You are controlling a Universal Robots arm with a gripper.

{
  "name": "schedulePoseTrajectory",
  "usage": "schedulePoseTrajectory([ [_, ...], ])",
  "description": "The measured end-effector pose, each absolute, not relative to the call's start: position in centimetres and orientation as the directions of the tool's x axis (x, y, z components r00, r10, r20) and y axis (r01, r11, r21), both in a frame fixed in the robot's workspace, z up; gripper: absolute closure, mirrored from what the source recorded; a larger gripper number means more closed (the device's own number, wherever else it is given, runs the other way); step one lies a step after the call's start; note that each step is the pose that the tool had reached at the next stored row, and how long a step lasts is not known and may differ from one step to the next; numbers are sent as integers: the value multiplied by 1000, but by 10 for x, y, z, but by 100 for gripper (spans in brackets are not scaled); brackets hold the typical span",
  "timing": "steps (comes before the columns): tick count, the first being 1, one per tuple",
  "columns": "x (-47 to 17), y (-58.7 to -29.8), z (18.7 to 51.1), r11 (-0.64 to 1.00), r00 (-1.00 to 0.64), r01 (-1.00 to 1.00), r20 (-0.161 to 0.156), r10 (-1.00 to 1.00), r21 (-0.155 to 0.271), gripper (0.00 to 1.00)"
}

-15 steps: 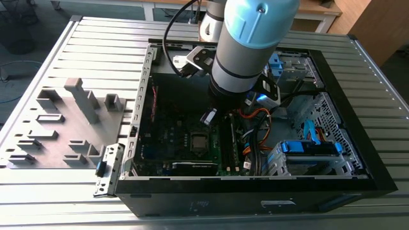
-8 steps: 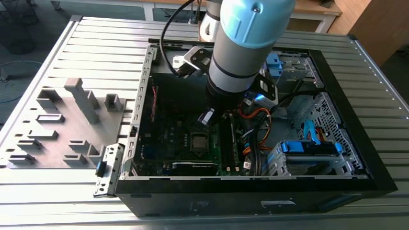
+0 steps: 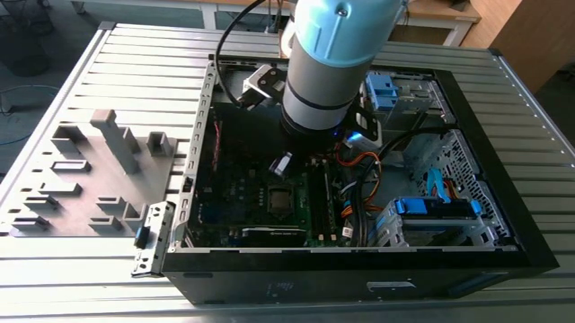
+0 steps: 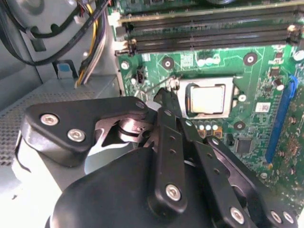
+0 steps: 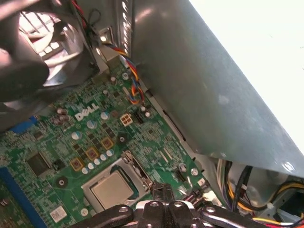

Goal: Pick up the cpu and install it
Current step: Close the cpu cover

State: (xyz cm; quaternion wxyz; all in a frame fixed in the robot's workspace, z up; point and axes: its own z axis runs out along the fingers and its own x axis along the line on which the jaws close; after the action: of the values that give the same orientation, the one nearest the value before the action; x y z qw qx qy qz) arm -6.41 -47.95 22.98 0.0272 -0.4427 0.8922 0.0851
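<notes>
Your gripper (image 4: pixel 164 102) hangs inside computer case (image 3: pixel 503 259), just beside socket. Fingers drawn together, pinching nothing. Cpu (image 4: pixel 208 98) lies flat in motherboard (image 5: pixel 71 137) socket, silvery top up, clear of fingertips; you see it in both wrist views (image 5: pixel 111 189).

— What carries everything?
— A ribbed silver metal bench (image 3: pixel 134 54), daylight glaring on its slats.
— Beyond its far edge?
— A pale wooden table (image 3: pixel 431 20) and grey floor (image 3: pixel 27 87).
</notes>
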Motion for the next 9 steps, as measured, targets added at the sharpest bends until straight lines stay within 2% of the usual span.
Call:
schedulePoseTrajectory([
  [9,-86,-486,230,593,-606,-795,-124,-786,127,89],
])
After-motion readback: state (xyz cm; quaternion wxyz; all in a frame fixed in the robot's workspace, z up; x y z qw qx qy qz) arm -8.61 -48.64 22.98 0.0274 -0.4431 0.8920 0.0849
